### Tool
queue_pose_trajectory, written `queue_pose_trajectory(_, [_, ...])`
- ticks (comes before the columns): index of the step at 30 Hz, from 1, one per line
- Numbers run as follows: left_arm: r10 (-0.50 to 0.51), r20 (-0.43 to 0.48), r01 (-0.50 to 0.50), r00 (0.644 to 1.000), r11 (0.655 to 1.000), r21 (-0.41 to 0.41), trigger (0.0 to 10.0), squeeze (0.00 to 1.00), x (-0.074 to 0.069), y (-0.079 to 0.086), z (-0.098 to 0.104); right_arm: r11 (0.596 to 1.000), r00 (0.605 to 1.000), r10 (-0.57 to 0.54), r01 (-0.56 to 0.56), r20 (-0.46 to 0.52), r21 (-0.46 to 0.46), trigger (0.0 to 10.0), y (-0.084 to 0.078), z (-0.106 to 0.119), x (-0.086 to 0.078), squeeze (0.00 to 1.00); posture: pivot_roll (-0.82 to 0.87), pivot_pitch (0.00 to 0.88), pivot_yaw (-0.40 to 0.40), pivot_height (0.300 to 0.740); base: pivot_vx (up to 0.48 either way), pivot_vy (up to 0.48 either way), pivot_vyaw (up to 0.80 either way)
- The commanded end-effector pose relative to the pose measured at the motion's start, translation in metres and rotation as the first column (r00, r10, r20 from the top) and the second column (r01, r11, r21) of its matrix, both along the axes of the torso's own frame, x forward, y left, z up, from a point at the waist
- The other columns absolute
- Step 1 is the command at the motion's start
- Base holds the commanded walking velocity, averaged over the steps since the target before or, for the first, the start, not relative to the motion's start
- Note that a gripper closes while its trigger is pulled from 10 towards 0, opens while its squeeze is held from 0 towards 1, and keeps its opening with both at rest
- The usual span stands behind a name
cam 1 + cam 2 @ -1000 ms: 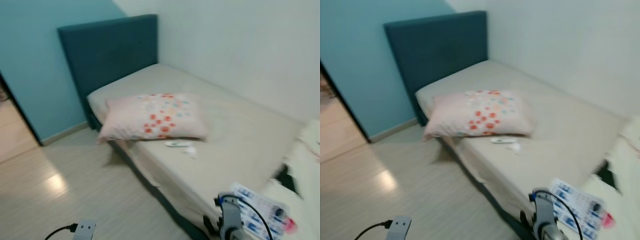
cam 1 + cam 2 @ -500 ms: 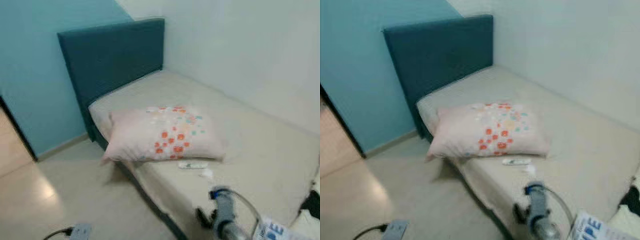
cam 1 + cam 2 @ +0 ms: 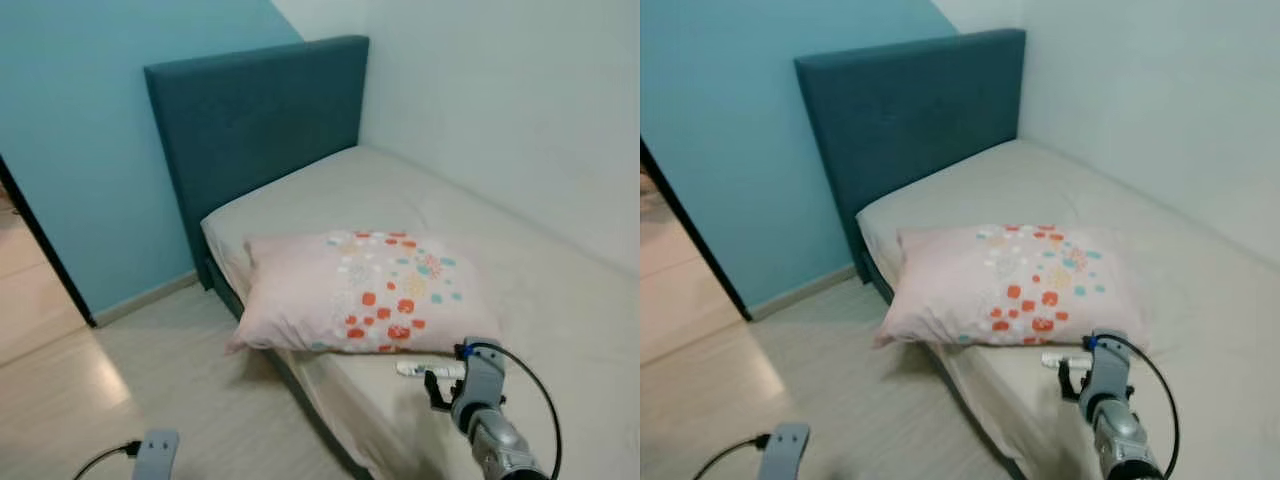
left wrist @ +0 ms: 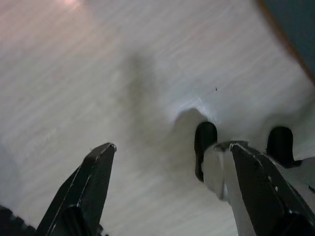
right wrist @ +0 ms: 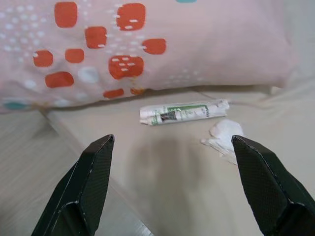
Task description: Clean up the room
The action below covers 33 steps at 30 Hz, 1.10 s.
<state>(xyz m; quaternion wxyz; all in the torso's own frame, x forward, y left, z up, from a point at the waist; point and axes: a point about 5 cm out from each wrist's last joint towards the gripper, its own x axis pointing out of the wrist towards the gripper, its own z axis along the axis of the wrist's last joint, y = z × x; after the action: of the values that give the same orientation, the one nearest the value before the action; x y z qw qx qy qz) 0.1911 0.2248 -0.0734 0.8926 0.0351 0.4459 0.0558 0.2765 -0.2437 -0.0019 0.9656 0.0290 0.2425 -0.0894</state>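
A pink pillow (image 3: pixel 365 295) with red and teal dots lies on the beige mattress (image 3: pixel 400 190), near its floor-side edge. Just in front of the pillow lie a small white tube (image 5: pixel 183 112) and a crumpled white tissue (image 5: pixel 222 135). My right arm (image 3: pixel 482 405) reaches in from the lower right beside the tube (image 3: pixel 415 368). Its gripper (image 5: pixel 172 142) hangs open a little above the mattress, facing the tube and holding nothing. My left gripper (image 4: pixel 171 146) is open above the pale wood floor.
A teal headboard (image 3: pixel 260 130) stands against the blue wall, with a white wall along the bed's far side. A dark doorway edge (image 3: pixel 45 250) is at the left. The grey top of my left gripper, with a black cable, is above the floor.
The camera has swung towards the head of the bed, so the printed sheet and clutter at the bed's foot have left the picture. My right gripper is now close to the tube.
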Motion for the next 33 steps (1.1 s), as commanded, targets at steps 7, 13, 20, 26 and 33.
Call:
queue_pose_trajectory(7, [0.008, 0.046, -0.007, 0.999, 1.0, -0.022, 10.0, 0.0, 0.008, -0.001, 0.005, 0.995, 0.996, -0.063, 0.067, 0.061, -0.07, 10.0, -0.022, 0.021, 0.012, 0.0, 0.0, 0.012, -0.003, 0.67, 0.0, 0.0, 0.0])
queue_pose_trajectory(13, [0.011, 0.054, -0.008, 0.998, 0.998, -0.056, 10.0, 0.0, 0.012, -0.008, 0.005, 0.995, 0.996, -0.004, 0.013, 0.092, -0.099, 10.0, -0.015, 0.026, 0.018, 0.0, 0.0, 0.012, -0.003, 0.64, 0.0, 0.0, 0.0])
queue_pose_trajectory(20, [0.013, 0.046, -0.01, 0.999, 0.999, -0.049, 10.0, 0.0, 0.011, -0.009, 0.004, 0.994, 0.995, 0.027, -0.016, 0.098, -0.111, 10.0, -0.009, 0.026, 0.019, 0.0, 0.0, 0.007, -0.009, 0.64, 0.0, -0.457, 0.0])
queue_pose_trajectory(26, [0.031, 0.063, -0.028, 0.998, 0.998, -0.057, 10.0, 0.0, 0.013, -0.01, 0.005, 0.991, 0.996, 0.01, 0.002, 0.093, -0.137, 10.0, -0.015, 0.031, 0.023, 0.0, 0.0, 0.004, -0.01, 0.635, 0.0, -0.312, 0.0])
queue_pose_trajectory(33, [0.027, 0.074, -0.024, 0.997, 0.999, -0.049, 10.0, 0.0, 0.016, -0.009, 0.007, 0.988, 0.993, 0.004, 0.015, 0.122, -0.151, 10.0, -0.021, 0.042, 0.029, 0.0, 0.0, 0.008, -0.009, 0.61, 0.0, 0.0, 0.0])
